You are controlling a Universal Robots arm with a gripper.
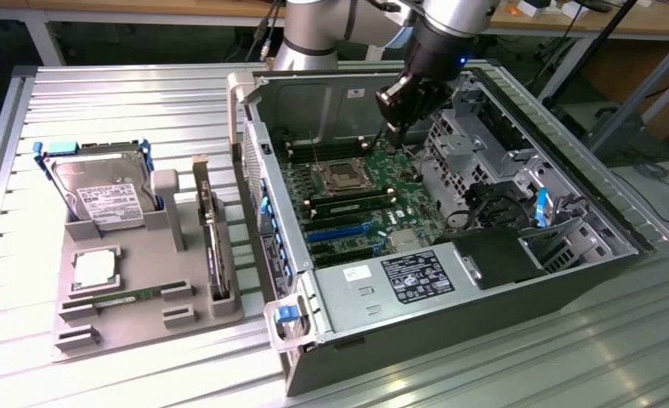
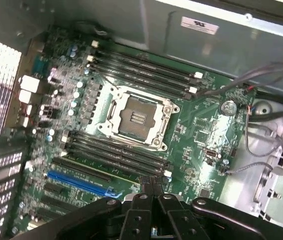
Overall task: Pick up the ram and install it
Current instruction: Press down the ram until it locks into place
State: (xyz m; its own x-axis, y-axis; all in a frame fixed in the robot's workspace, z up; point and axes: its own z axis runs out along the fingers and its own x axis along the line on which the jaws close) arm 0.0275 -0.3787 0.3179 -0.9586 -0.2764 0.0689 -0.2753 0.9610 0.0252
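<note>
— Hovering inside the open grey metal computer case, the arm's black jaws hang above the green motherboard, near the far edge of the silver, empty processor socket. Can you tell how they stand?

— From the wrist view the jaws look pressed together, the two tips touching, with nothing between them. They sit over the dark memory slots just beside the socket.

— And the ram?

— The slim green ram stick with dark chips lies flat in a slot of the grey plastic parts tray on the ribbed metal desk, well apart from the arm, on the exterior view's left. Just behind it in the tray rests the square silver processor chip.

— Anything else there?

— A silver hard drive in a blue bracket at the tray's far end, and a dark expansion card standing on edge along the side nearest the case.
</note>
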